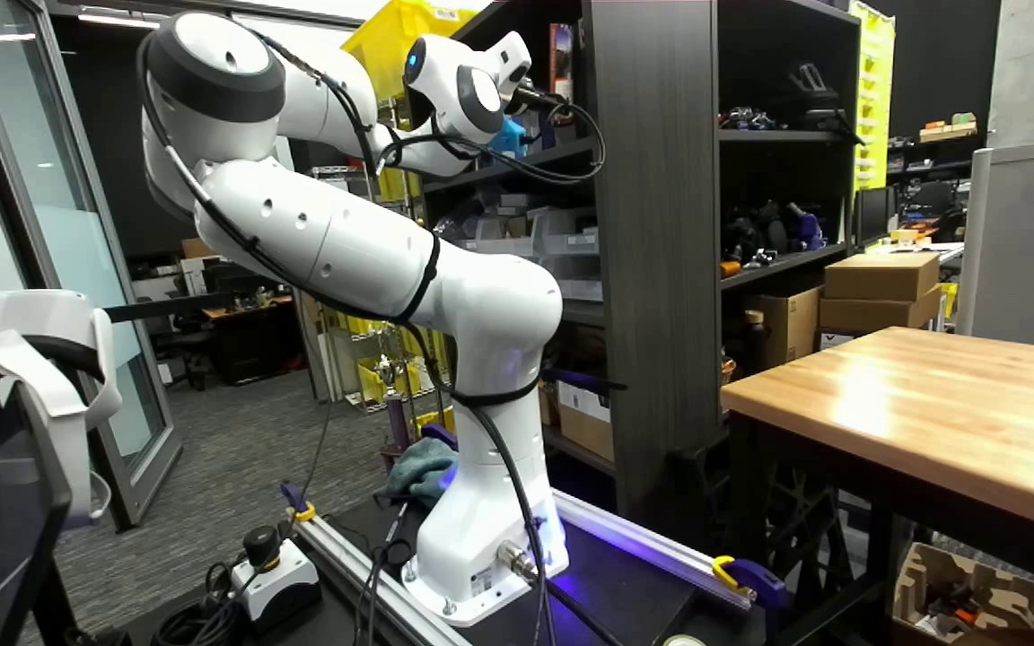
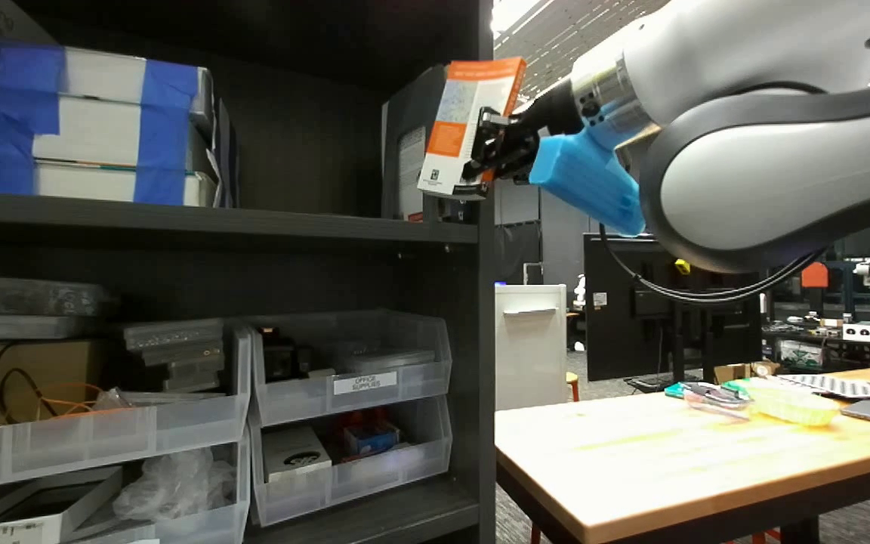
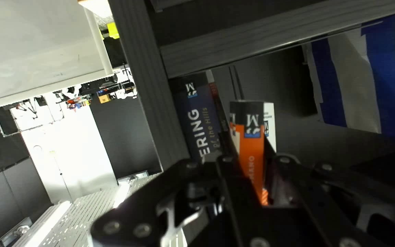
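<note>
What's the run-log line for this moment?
Fingers: closed on orange-and-white book | pose: tilted | nearby: dark-spined book on shelf

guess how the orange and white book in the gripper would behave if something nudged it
The orange and white book is probably fairly stiff: its visible cover looks flat, without sag. The gripper pinches it near the spine, so a push away from there might make it pivot. That slim spine suggests modest weight.

In both exterior views: dark shelf (image 1: 656, 269); wooden table (image 1: 948, 386), right | in an exterior view: glass door (image 1: 43, 161), far left; grey carpet (image 1: 225, 431), lower left | in an exterior view: white cabinet (image 2: 532, 355), right of centre; bright ceiling light (image 2: 510, 12), top
</note>
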